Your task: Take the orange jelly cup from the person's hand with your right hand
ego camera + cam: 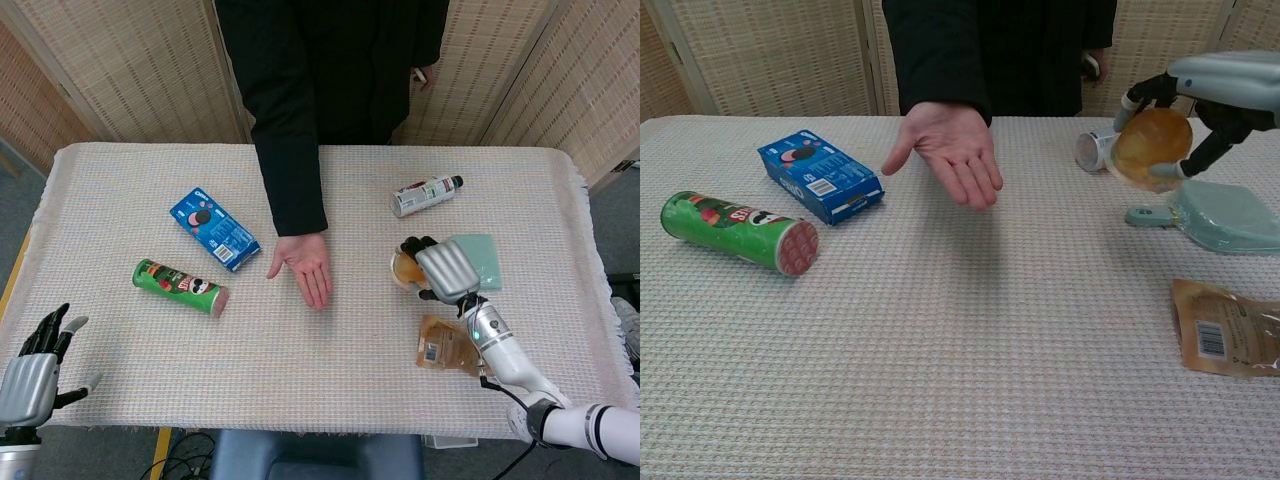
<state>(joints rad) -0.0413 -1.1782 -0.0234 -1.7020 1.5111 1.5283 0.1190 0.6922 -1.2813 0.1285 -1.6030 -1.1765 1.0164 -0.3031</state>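
Observation:
My right hand grips the orange jelly cup from the side, well above the table at the right, over the teal dustpan's handle. The person's hand stays palm up and bare near the table's middle, well apart from the cup. My left hand hangs off the near left corner of the table with its fingers spread and nothing in it; only the head view shows it.
On the table lie a green chips can, a blue cookie box, a small bottle, a teal dustpan and a brown snack packet.

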